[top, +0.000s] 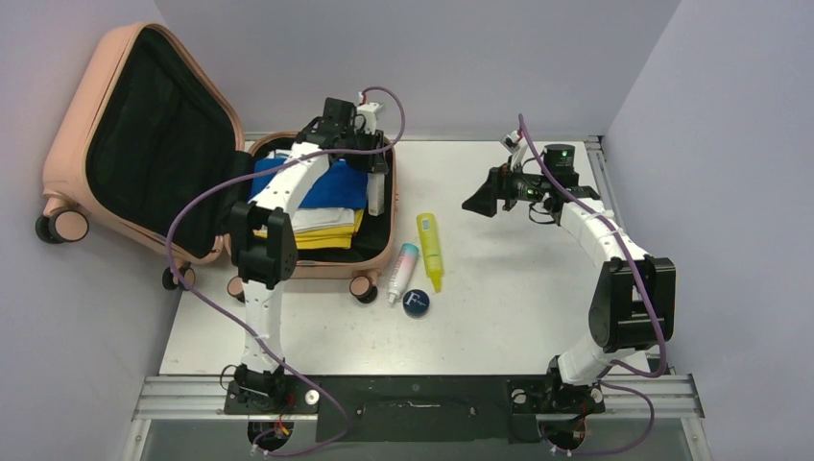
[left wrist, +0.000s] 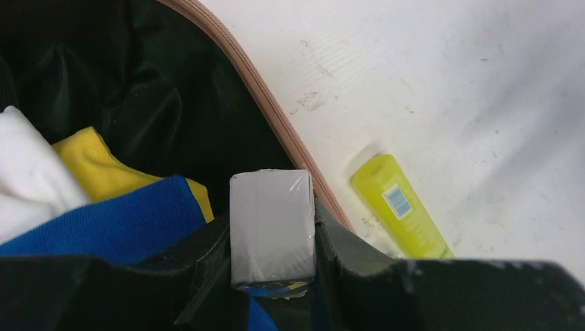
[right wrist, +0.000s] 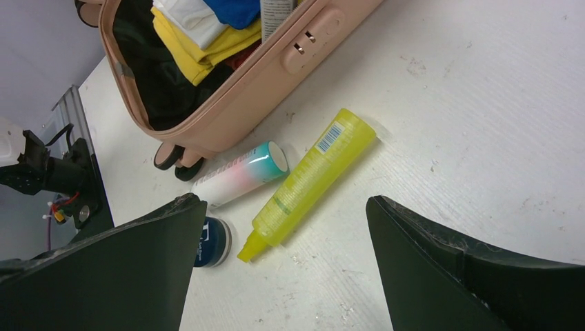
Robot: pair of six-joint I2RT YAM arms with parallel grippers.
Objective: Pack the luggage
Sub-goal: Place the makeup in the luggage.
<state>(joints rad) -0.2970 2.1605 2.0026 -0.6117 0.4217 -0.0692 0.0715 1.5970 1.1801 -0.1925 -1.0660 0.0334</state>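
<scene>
Top external view: a white, scuffed tabletop sits in a booth of plain pale lavender walls on three sides. Metal rails and a black mat run along the near edge, where the two arms are bolted. The pink luggage lies open at the far left corner, its lid leaning against the left wall. Folded blue, white and yellow clothes fill the base. The left tool reaches over the base's right edge, pinching a pale grey box. The right tool hangs above the far right part of the tabletop, spread and holding nothing. Just right of the luggage lie a yellow bottle, a pink, white and teal tube and a dark blue round tin.

Left wrist view: the box stands clamped between two black fingers, above the black lining just inside the pink rim. Beyond the rim, the bottle lies on marked white tabletop.

Right wrist view: both fingers sit far apart at the lower corners. Between them, the bottle and tube lie side by side on the tabletop, with the tin partly behind the left finger. The luggage's side shows a lock panel and wheels.
</scene>
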